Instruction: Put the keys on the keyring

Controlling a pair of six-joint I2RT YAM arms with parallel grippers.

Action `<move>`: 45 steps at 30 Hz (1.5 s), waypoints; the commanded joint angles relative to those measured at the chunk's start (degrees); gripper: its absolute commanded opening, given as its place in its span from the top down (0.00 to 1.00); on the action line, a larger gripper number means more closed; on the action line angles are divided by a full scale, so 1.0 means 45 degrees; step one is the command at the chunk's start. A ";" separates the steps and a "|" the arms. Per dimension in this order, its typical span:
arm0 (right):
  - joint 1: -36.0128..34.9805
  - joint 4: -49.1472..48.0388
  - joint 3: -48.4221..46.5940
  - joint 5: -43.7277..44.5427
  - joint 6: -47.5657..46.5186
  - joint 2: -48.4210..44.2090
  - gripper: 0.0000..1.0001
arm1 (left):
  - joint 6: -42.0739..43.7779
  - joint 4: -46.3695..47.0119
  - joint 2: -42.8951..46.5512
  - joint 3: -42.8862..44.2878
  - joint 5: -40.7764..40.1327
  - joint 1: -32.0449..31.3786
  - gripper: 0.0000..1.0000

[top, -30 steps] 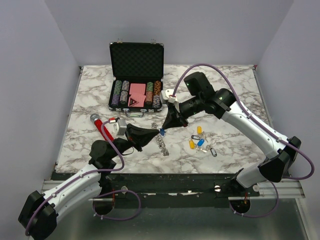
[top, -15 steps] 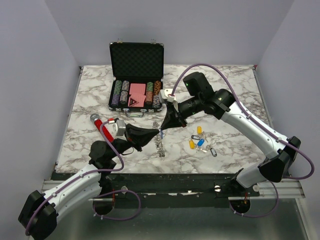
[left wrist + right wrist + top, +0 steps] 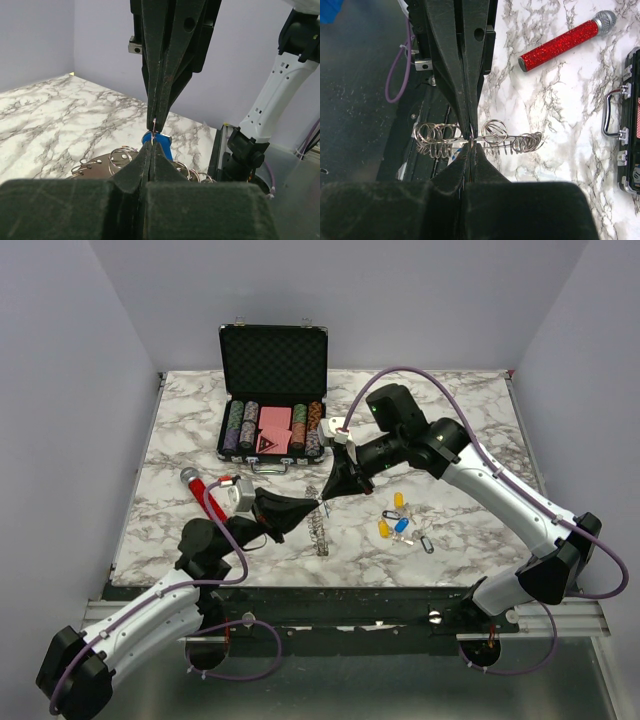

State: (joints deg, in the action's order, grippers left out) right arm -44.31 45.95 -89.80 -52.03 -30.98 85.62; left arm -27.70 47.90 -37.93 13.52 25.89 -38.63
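Lying near keyring point(image 3: 320, 528): red microphone point(image 3: 560, 44), chip case point(image 3: 273, 360), loose keys point(image 3: 400, 525).

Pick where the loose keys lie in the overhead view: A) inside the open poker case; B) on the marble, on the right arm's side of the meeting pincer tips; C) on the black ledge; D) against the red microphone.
B: the keys sit clustered on the marble table, to the right arm's side of where the left pincer and right pincer meet.
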 commanded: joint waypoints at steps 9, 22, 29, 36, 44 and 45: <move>-0.0172 -0.0505 0.0229 -0.0332 0.0205 0.0230 0.99 | 0.0766 -0.1094 0.0187 0.0824 0.0633 0.0030 1.00; -0.0289 -0.0447 0.0365 -0.0352 0.0108 0.0249 0.99 | 0.0668 -0.1113 0.0070 0.0941 0.0653 0.0089 1.00; -0.0348 -0.0388 0.0561 -0.0157 -0.0068 0.0172 0.99 | 0.0629 -0.1152 0.0168 0.0922 0.0595 0.0089 1.00; -0.0406 -0.0095 0.0795 0.0097 -0.0595 0.0074 0.99 | 0.0512 -0.1172 0.0265 0.0883 0.0516 0.0147 1.00; -0.0484 0.0276 0.1010 0.0273 -0.1239 -0.0063 0.99 | 0.0356 -0.1230 0.0246 0.0863 0.0399 0.0245 1.00; -0.0484 0.0296 0.1049 0.0293 -0.1298 -0.0082 0.99 | 0.0317 -0.1250 0.0246 0.0863 0.0380 0.0245 1.00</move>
State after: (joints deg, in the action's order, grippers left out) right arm -45.01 45.17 -86.65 -51.37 -34.74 85.84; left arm -25.15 38.41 -37.65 15.42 27.92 -37.87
